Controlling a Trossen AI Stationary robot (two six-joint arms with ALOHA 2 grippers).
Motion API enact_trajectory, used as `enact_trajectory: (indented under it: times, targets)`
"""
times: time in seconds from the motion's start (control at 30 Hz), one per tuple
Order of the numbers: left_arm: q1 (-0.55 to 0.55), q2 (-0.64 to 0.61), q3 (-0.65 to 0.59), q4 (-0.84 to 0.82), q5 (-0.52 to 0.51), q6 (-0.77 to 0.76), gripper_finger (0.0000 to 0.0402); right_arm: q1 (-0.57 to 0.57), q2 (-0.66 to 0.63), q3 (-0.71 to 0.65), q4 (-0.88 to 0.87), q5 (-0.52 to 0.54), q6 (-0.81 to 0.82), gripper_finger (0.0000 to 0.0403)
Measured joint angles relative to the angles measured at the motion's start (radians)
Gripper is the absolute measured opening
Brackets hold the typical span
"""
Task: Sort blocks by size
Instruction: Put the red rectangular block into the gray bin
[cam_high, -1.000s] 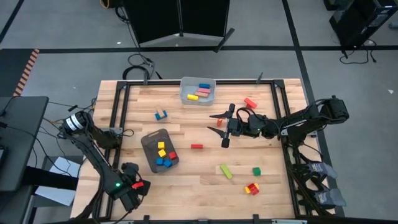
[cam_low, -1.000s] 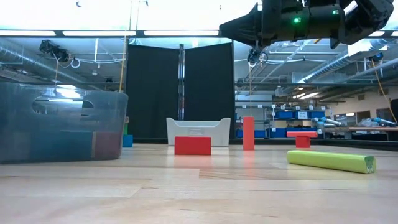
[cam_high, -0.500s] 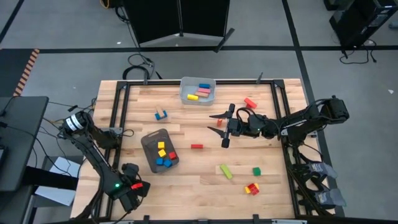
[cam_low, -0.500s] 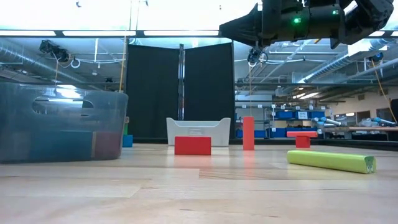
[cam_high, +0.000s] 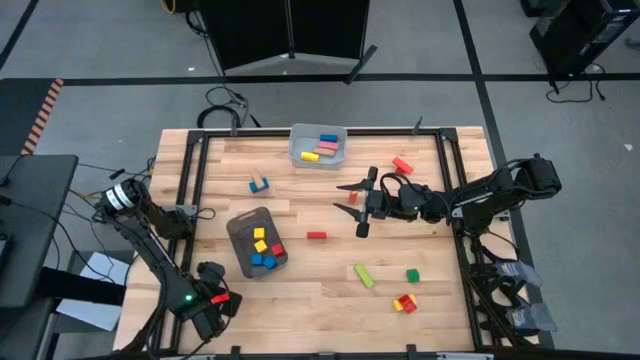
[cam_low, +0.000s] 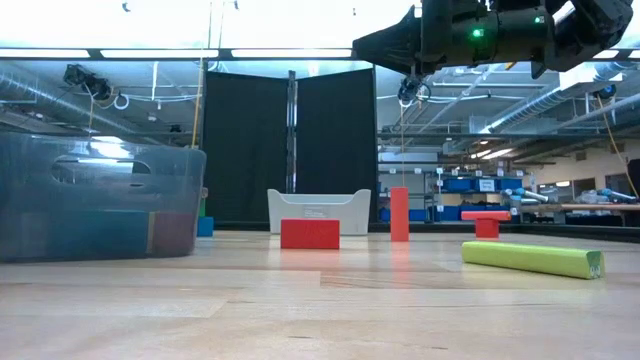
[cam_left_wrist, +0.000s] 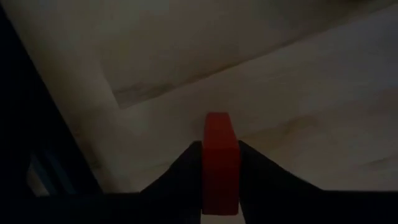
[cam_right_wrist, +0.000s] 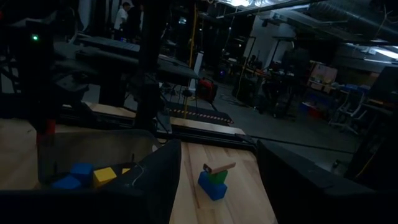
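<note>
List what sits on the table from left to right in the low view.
Translucent tray → red block → upright red bar → red T-shaped stack → green bar.

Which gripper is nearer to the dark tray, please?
Left. The left gripper sits just below the tray at the table's near edge; the right gripper hangs farther off, mid-table.

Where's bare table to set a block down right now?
Bare wood between the dark tray and the lime bar, along the near edge. Also left of the blue block stack. Crowded near the red-yellow cluster and green cube.
</note>
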Motion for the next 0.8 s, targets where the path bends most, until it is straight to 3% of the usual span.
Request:
enact_trajectory:
  times: [0.23, 0.37, 0.63, 0.8]
  targets:
    - [0.0, 0.0, 0.01, -0.006, -0.009, 0.059, 0.0064, 0.0, 0.0, 0.0, 0.0, 0.0, 0.0, 0.0217]
    - [0.001, -0.01, 0.1, -0.11, -0.074, 0.094, 0.0064, 0.0, 0.0, 0.0, 0.001, 0.0, 0.0, 0.0216]
    - [0.117, -0.016, 0.339, -0.521, -0.59, 0.237, 0.0064, 0.0, 0.0, 0.0, 0.014, 0.029, -0.034, 0.0214]
    - [0.342, -0.021, 0.35, -0.477, -0.882, 0.538, 0.0064, 0.008, -0.027, 0.0, 0.011, 0.034, -0.034, 0.0213]
